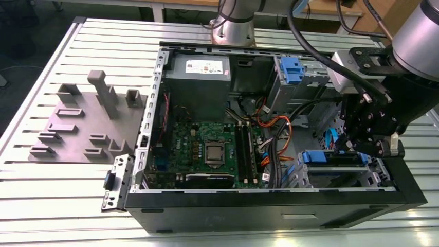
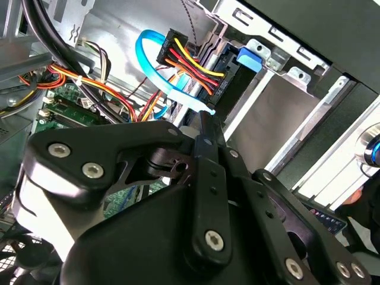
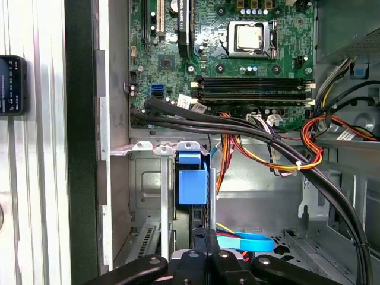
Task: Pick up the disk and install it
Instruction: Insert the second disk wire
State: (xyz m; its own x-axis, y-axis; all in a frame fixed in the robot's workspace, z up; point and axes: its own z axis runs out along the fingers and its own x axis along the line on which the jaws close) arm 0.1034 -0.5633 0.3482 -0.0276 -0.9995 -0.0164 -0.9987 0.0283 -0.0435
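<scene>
First wrist view: the disk point(image 3: 191, 181) stands on its thin edge inside a slot of the grey metal cage point(image 3: 148, 178), low in the open computer case point(image 1: 274, 211), which lies on the slatted table point(image 1: 41, 180). Its blue bracket end faces the motherboard point(image 3: 237, 59), and its long axis runs straight from the claw point(image 3: 205, 243) toward that board. In the exterior view the same blue end of the disk point(image 1: 322, 157) points to the exterior view's left, with the long axis running across the case. The claw point(image 2: 205, 127) has its two fingers drawn together with nothing visibly between them, and its tip sits at the near end of the disk; whether it actually touches cannot be told. The disk looks partly or fully seated, so the work appears to be the final seating. Doing it well likely means pressing squarely along the slot line, without tilting the disk against the cage walls, and keeping clear of the light blue flat cable point(image 3: 249, 242) and the orange and yellow wires point(image 3: 261, 160) just beside the slot
</scene>
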